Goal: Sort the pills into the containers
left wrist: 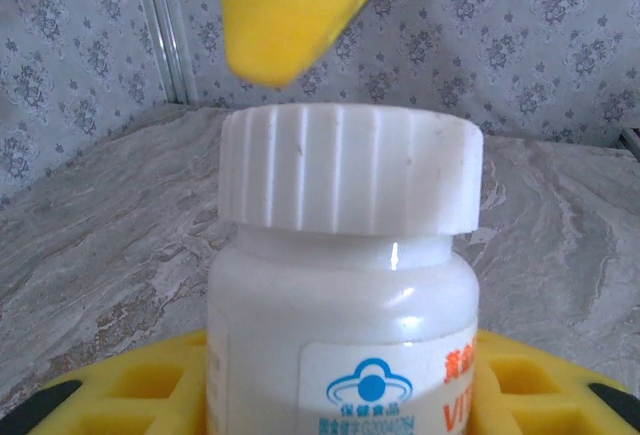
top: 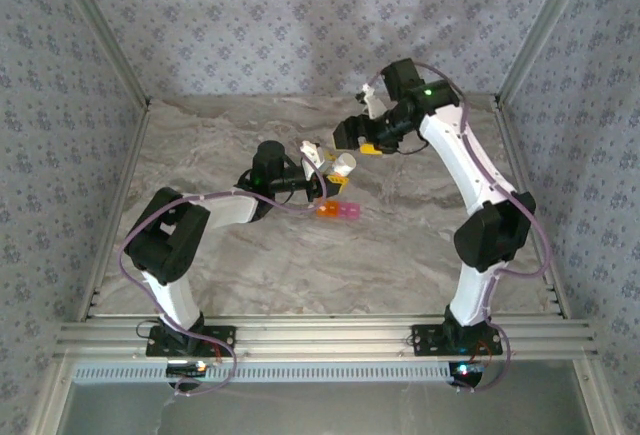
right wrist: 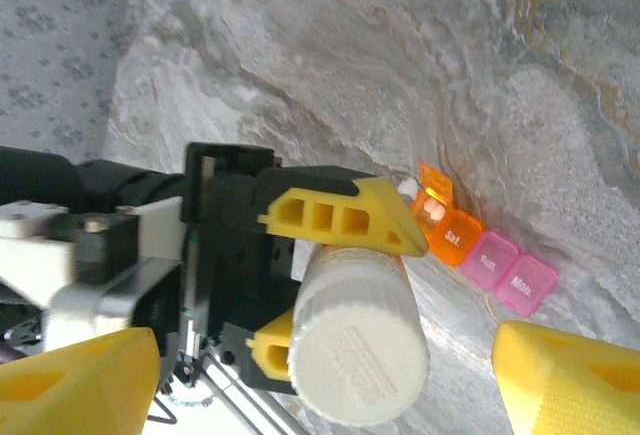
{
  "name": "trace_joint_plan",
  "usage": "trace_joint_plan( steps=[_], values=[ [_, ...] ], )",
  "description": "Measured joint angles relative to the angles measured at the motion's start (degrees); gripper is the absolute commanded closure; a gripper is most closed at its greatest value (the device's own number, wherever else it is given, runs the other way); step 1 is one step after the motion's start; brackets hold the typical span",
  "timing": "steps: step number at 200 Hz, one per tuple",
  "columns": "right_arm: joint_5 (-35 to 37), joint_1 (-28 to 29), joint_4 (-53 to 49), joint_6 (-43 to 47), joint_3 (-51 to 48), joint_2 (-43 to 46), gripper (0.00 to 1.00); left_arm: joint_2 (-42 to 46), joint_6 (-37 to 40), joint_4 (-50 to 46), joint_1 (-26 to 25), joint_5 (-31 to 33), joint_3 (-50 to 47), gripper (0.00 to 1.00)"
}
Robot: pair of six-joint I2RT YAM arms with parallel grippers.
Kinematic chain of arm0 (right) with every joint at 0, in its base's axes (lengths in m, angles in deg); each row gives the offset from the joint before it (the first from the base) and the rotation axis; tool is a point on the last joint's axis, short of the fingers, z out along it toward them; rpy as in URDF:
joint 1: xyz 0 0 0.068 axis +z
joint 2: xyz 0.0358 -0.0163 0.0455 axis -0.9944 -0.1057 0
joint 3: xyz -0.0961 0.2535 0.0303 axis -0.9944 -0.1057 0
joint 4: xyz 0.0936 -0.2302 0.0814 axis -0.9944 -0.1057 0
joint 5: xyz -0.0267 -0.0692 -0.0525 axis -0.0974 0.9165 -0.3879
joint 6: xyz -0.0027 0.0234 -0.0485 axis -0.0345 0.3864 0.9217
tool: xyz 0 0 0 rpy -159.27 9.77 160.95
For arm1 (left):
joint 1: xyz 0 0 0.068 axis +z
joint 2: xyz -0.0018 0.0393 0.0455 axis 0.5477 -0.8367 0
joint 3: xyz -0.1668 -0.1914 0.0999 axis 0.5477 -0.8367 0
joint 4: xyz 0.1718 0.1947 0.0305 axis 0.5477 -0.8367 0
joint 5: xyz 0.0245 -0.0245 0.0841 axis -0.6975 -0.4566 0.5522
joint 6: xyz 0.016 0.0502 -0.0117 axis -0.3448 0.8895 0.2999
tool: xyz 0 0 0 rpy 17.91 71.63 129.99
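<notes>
The left gripper (top: pixel 328 171) reaches in from the left to the middle of the marbled table (top: pixel 400 255). Its yellow fingers (right wrist: pixel 345 217) are pressed against either side of a small white bottle (top: pixel 344 164). The left wrist view shows the bottle (left wrist: pixel 345 255) close up. It sits between the yellow pads, its ribbed white cap on, with a label bearing a blue logo and orange lettering.

The containers (top: pixel 337 212) lie on the table just to the near side of the held bottle and apart from it, a short strip running orange to pink from left to right. In the right wrist view the containers (right wrist: pixel 480 250) show lidded compartments marked "Sat." and "Mon.". The orange end compartment has its lid raised, with a few pale pieces inside.

Further right, the right gripper (top: pixel 365 145) points at the bottle's cap (right wrist: pixel 355 355). Its jaws are spread wide, with one yellow finger (right wrist: pixel 75 385) on each side of the cap and clear of it. One fingertip (left wrist: pixel 290 15) hangs just above the cap.
</notes>
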Motion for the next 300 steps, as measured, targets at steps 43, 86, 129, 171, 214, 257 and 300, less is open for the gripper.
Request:
trace_joint_plan(
  steps=[43,86,129,171,214,257,300],
  values=[
    [-2.40,-3.80,9.73,-0.61,-9.62,8.11,0.19,-0.02,-3.78,2.54,0.17,-0.70,0.00,1.00],
    [-4.81,-5.92,16.35,3.52,-15.30,12.52,0.22,-1.03,-9.01,6.82,0.76,-3.26,0.35,1.00],
    [-5.79,-5.73,17.73,6.23,-15.30,12.41,0.23,-1.44,-11.52,7.52,1.03,-5.64,1.62,1.00],
    [-5.90,-4.07,17.75,7.87,-15.30,10.91,0.23,-1.55,-12.41,7.65,1.03,-6.71,2.25,1.00],
    [-5.86,-1.99,16.48,9.38,-15.28,9.57,0.25,-1.75,-12.61,7.63,1.03,-7.17,3.02,1.00],
    [-5.66,-1.01,15.54,10.38,-15.23,8.72,0.32,-1.86,-12.61,7.50,1.03,-7.34,3.10,1.00],
    [-5.44,-0.83,14.78,11.08,-15.23,8.41,0.40,-1.86,-12.61,7.28,1.03,-7.34,3.10,1.00]
  ],
)
